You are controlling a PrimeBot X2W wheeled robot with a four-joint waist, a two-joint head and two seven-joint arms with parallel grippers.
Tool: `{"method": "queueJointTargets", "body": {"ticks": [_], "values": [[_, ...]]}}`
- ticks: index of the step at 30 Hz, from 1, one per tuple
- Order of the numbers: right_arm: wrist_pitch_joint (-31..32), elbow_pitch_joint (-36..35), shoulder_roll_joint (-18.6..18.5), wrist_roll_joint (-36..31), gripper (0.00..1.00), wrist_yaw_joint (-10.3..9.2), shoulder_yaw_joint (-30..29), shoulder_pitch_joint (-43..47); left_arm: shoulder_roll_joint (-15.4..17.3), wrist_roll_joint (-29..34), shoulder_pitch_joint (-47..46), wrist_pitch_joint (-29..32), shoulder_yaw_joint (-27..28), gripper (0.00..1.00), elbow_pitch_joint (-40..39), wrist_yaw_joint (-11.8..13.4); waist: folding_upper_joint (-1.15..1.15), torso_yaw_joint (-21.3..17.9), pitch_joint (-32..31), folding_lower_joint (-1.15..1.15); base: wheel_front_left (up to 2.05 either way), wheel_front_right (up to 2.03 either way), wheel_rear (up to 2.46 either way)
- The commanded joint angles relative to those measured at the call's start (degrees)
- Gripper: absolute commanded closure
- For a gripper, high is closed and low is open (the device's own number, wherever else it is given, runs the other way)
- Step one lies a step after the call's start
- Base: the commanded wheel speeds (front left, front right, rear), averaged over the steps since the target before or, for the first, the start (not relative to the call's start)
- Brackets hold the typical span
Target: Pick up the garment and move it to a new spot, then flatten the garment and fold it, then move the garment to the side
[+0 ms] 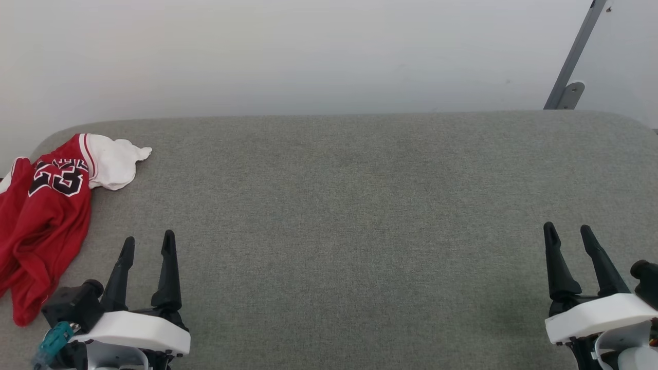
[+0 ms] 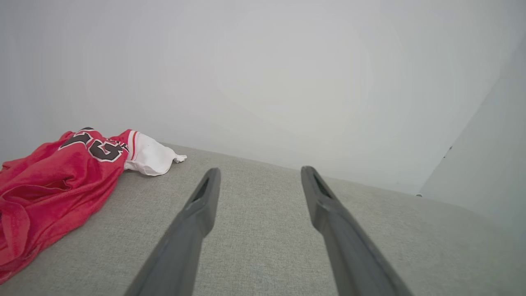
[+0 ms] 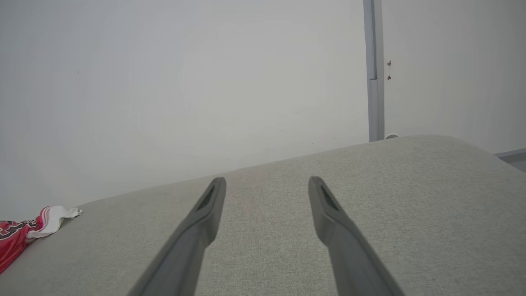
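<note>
Grey upholstered surface holds the garment crumpled at its left edge, just left of the left gripper, spread wide and empty like the right gripper far right, so pickup looks unstarted; next, reach left and pinch cloth.

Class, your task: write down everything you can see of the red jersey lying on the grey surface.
The jersey is red mesh-looking cloth with a white sleeve, red-and-white striped trim and a black, white-edged 23. It lies crumpled and unfolded at the robot's far left of the grey padded surface, resting on that alone; the open left gripper stands beside it, apart.
</note>
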Motion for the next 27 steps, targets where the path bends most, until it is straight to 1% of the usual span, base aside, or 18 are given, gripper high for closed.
{"method": "queueJointTargets", "body": {"ticks": [1, 16, 27], "values": [[-0.6, -0.21, -0.32, -1.11, 0.0, 0.02, 0.2, -0.08, 0.2, 1.05, 0.45, -0.44, 0.16, 0.0, -0.4, -0.26, 0.0, 0.01, 0.0, 0.0, 0.0, 0.0, 0.0], [-3.24, 0.93, -1.45, -8.07, 0.0, 0.02, 0.88, 0.59, -0.31, 8.7, 1.19, -2.29, 0.89, 0.0, 1.13, -1.99, 0.0, -0.01, -0.08, 0.0, 0.0, 0.0, 0.0], [-4.45, -1.29, -1.33, -13.15, 0.0, 0.02, 0.37, 1.39, -0.65, 14.22, 1.66, -3.56, 2.06, 0.0, 2.81, -2.79, 0.0, 0.05, -0.09, 0.0, 0.0, 0.0, 0.0]]}}
